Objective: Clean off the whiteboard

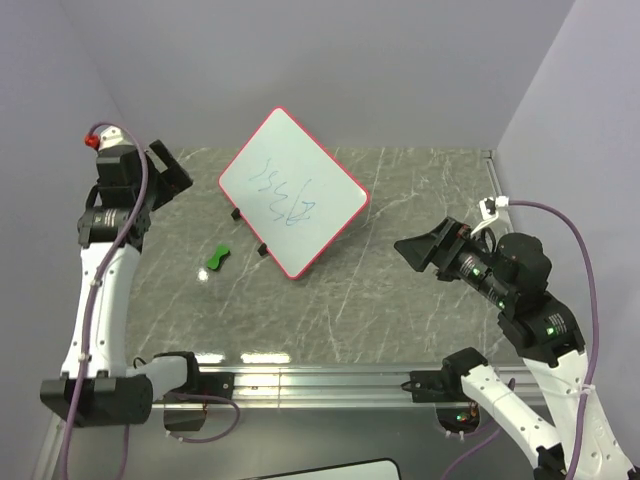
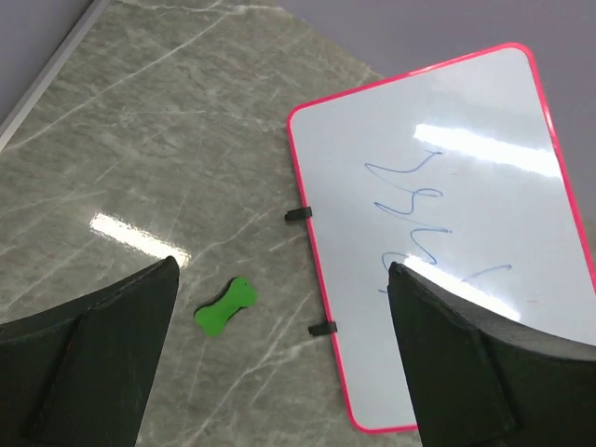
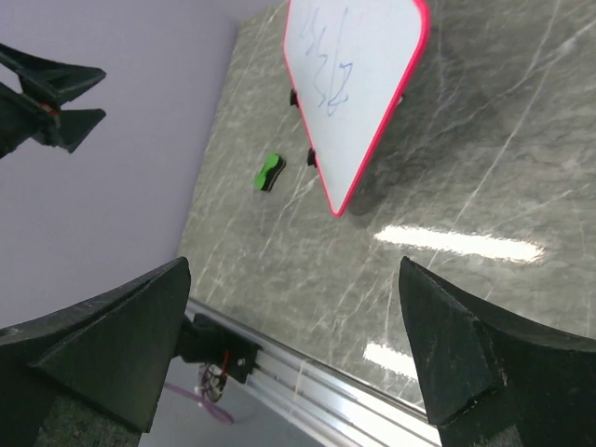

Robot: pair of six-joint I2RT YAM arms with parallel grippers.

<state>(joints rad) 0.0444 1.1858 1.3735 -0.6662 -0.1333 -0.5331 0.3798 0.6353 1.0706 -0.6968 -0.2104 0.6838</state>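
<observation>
Looks down from high behind the near edge of the table [image 1: 400, 300]. On the left wrist, closer, aims down from the left edge; on the right, leftward from the right edge. Shares whiteboard [image 1: 300, 170] and eraser [image 1: 218, 257] throughout.

The whiteboard [image 1: 292, 190] has a smooth, glossy white face that catches the lamps, set in a red-pink frame that looks like plastic. The table [image 1: 400, 300] looks like polished grey veined stone, with glare in spots. The green eraser [image 1: 218, 258] seems matt. The left gripper [image 2: 281, 268] and right gripper [image 3: 293, 265] look like matt black plastic, and the rail [image 1: 320, 378] like brushed metal.
</observation>
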